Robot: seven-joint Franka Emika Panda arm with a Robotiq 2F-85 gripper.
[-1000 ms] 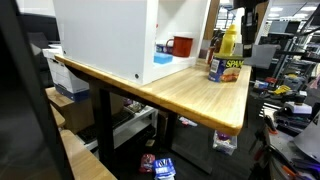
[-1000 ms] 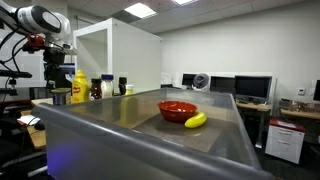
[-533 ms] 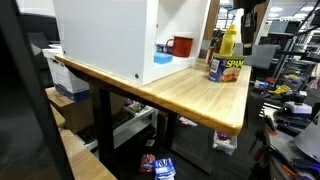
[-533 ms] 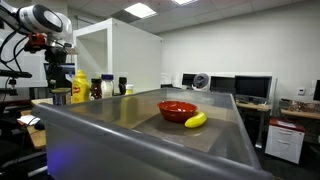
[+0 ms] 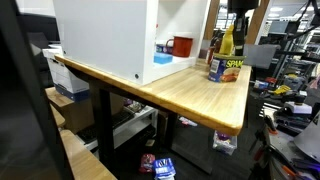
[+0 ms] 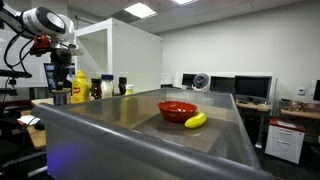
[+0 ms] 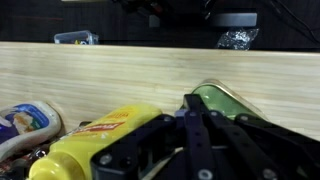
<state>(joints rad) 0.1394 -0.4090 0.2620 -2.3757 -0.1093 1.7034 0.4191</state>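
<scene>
Now, the count: one yellow mustard bottle, one Spam tin, one red bowl, one banana, and one white box. All but the bowl and banana, which sit in a grey bin, stand on the wooden table. Four smaller containers stand in a row past the bottle in an exterior view; they are too small to name.

Tool: the wrist view shows the fingers pressed together, narrow, with nothing between them. In both exterior views it hangs above the table, close to the Spam tin.

Mustard bottle vs tool: in the wrist view the bottle lies just beside the fingers, low and to one side of them, and the Spam tin sits close on the opposite side. In an exterior view the tool sits just beside the bottle's upper part. Whether they touch, I cannot tell. Bowl and banana are well apart from the tool, with the banana touching the bowl's side.

Change from a second ago: the tool has moved sideways and closed in on the bottle. In an exterior view it now hangs over the Spam tin, beside the bottle, where before it stood off to the side. The fingers were already together. Bottle, tin, bowl and banana have not shifted.
</scene>
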